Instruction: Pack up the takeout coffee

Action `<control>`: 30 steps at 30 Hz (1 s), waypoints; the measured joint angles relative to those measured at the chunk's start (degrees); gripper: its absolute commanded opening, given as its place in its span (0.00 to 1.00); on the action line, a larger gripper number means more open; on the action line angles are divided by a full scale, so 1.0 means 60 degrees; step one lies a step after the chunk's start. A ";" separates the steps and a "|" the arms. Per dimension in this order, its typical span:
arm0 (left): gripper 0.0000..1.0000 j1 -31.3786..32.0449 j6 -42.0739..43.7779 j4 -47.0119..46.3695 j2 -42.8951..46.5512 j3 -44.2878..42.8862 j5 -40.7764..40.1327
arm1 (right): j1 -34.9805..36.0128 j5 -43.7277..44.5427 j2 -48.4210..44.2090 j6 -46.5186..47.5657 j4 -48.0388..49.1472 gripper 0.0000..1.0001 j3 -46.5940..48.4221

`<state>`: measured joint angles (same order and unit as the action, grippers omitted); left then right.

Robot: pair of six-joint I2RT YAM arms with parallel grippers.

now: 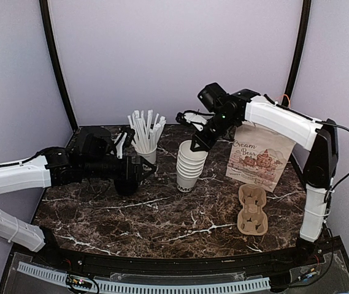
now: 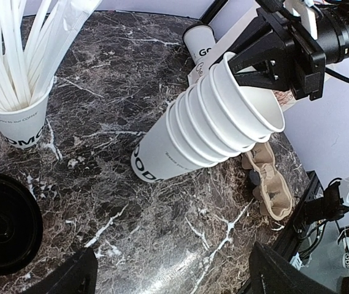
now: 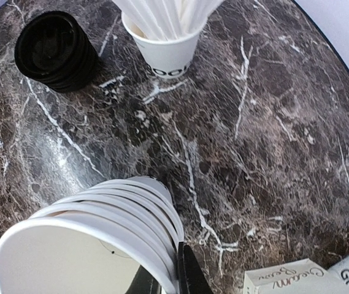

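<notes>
Top external, from above: reaching over the stack of cups (image 1: 189, 173) with the right gripper (image 1: 196, 145), jaws closed on the rim of the top cup (image 2: 254, 104), one finger inside and one outside, likely to peel it free. Holding the left gripper (image 2: 171, 263) wide open and empty near the black lids (image 2: 2, 223), probably ready for one. Leaving the takeout coffee (image 2: 200, 48) untouched at the back, behind the stack, just beside the paper bag (image 1: 260, 156). Open marble tabletop (image 1: 131, 214) toward the near edge; cup carrier (image 1: 252, 210) by the right edge.

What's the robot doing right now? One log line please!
right gripper: shut on top cup of stack | left gripper: open, beside black lids | paper bag: standing
</notes>
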<state>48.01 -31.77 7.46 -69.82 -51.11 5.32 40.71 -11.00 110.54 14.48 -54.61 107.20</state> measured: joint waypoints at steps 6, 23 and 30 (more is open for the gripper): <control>0.88 0.0000 -0.0036 0.0233 0.0051 0.0000 -0.0069 | 0.0583 -0.0171 0.1082 -0.0022 -0.0175 0.07 0.1559; 0.88 0.0000 -0.0353 0.0619 0.0725 0.0168 -0.0510 | 0.1344 -0.0018 0.3155 -0.0222 -0.0317 0.35 0.4215; 0.88 0.0000 -0.0459 0.0656 0.0732 0.0280 -0.0572 | 0.1344 0.0117 0.3213 -0.0459 -0.0284 0.56 0.4255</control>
<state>48.01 -34.52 11.40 -65.43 -49.43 1.89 48.77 -10.31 129.82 11.73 -56.31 132.73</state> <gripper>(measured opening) 0.882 0.512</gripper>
